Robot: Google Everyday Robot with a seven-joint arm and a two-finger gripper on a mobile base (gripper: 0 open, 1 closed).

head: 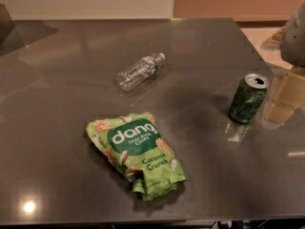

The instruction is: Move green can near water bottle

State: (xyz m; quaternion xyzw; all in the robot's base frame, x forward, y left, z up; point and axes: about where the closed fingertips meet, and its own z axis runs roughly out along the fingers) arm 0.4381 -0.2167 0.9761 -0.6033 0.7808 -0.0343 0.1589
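Note:
The green can (248, 98) stands upright on the dark table (71, 142) at the right, its silver top opened. The water bottle (139, 71) lies on its side near the table's middle back, with its white cap pointing to the right and away. It is well to the left of the can. My gripper (282, 101) shows as cream-coloured parts at the right edge of the view, just right of the can and close to it, not around it. The grey arm (295, 35) rises above it at the top right.
A bright green chips bag (136, 151) lies flat at the front middle, between me and the bottle. The table's right edge (259, 56) runs close behind the can. A light wall stands behind the table's far edge.

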